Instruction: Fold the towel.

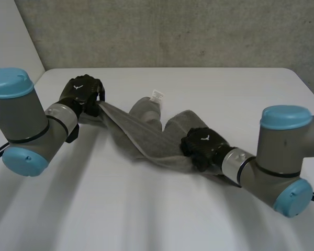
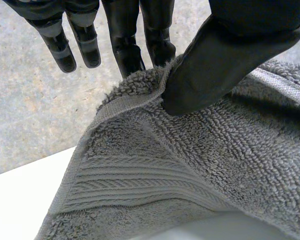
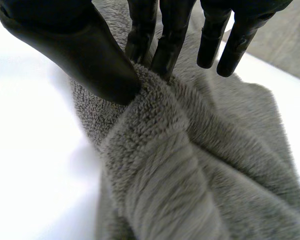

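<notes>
Left hand (image 1: 82,95) pinches the grey towel's (image 1: 141,130) far-left hemmed corner. Right hand (image 1: 201,148) pinches a near-right bunch, probably to lift it off the table (image 1: 146,209).

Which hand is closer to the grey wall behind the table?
Left. The left hand pinches the towel by its hemmed edge, close to the wall. The right hand pinches the towel nearer the middle of the table, farther from it.

The towel (image 1: 146,133) is plain grey terry with a ribbed woven band near its hem. Its tag (image 1: 157,95), upper centre, is white. The left hand (image 1: 82,93) and right hand (image 1: 201,145) are black. The table (image 1: 146,209) is white and the wall (image 1: 172,31) is speckled grey.
</notes>
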`<state>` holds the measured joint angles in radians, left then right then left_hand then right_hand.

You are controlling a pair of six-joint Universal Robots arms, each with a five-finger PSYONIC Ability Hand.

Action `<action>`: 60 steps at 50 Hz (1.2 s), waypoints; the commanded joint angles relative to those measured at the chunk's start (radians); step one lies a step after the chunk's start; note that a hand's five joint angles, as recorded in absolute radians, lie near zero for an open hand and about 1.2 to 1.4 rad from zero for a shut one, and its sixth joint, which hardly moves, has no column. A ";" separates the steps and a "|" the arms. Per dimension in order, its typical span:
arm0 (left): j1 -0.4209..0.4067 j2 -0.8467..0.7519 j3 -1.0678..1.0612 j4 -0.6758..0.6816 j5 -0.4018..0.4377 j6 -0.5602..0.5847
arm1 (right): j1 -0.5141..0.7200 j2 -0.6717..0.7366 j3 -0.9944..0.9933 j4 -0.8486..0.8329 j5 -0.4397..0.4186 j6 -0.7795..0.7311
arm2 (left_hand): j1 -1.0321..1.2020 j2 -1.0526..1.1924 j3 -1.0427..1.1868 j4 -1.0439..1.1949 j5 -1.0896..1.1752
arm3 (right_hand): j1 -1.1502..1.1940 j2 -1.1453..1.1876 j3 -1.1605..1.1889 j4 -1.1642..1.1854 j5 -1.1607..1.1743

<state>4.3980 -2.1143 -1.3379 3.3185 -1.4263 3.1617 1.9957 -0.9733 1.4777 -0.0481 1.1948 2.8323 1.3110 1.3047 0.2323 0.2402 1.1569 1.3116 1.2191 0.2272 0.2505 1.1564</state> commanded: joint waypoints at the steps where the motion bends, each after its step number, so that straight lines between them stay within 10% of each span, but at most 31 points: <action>1: 0.009 -0.007 0.002 0.001 0.001 0.001 | -0.069 -0.091 -0.005 0.053 -0.001 0.001 | 0.085 0.092 -0.058 -0.066 0.065 | 0.085 0.177 -0.053 -0.076 0.065; 39: -0.008 -0.033 0.111 -0.030 0.041 0.081 | -0.163 -0.074 -0.316 0.338 -0.040 -0.208 | 0.085 0.092 -0.058 -0.066 0.065 | 0.085 0.177 -0.053 -0.076 0.065; 47: -0.022 0.083 0.512 -0.062 0.033 0.130 | -0.163 -0.206 -0.646 -0.024 0.048 0.128 | 0.085 0.092 -0.058 -0.066 0.065 | 0.085 0.177 -0.053 -0.076 0.065; 60: 0.008 0.221 0.315 -0.036 0.055 0.090 | -0.172 -0.413 -0.264 -0.119 -0.075 0.251 | 0.085 0.092 -0.058 -0.066 0.065 | 0.085 0.177 -0.053 -0.076 0.065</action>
<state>4.3894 -1.9182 -0.8243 3.2635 -1.3828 3.2632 1.8239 -1.3228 0.9662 -0.2135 1.2215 3.1201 1.3111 1.3336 0.2323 0.2402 1.1710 1.3165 1.3050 0.2272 0.2505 1.1628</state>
